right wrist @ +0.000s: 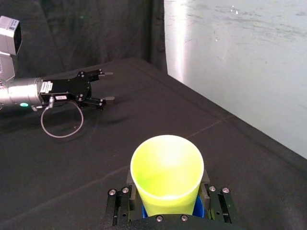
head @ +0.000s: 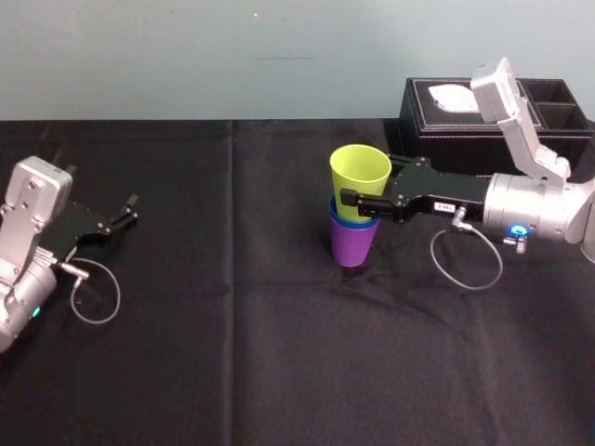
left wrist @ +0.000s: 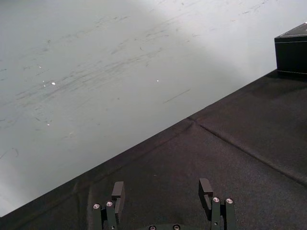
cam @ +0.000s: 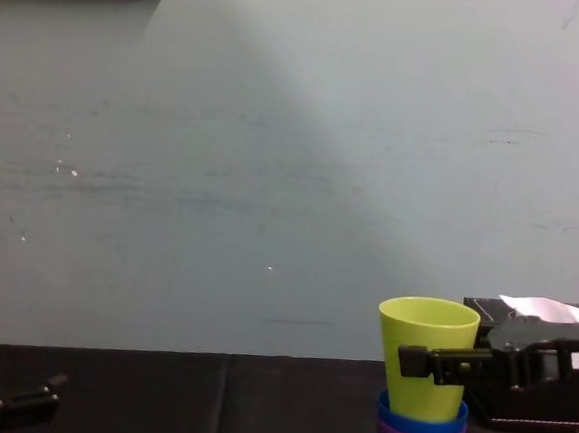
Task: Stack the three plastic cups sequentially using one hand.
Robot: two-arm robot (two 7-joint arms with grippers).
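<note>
**Entry: three-cup stack, top cup in the pincer**

- **Location.** The stack stands on the black tablecloth, right of centre, near the tissue box at the far right.
- **Contents.** The purple cup is at the bottom and the blue cup sits inside it. The yellow-green cup is uppermost.
- **Right gripper**. Reaches in from the right, fingers closed on the yellow-green cup's sides.
- **Left gripper**. Parked at the far left, fingers apart, holding nothing.
- **Handling advice.** The top cup looks nearly seated. Press it straight down and keep it upright. Then part the fingers just enough to clear the wall and draw back level to the right, so the stack is not tipped.
- **View notes.**
  - The chest view shows the nesting from the side: a blue rim band, with purple beneath it.
  - The right wrist view looks into the yellow-green cup's mouth and shows a finger on each side of it.
  - The head view gives the stack's place on the cloth.
</note>
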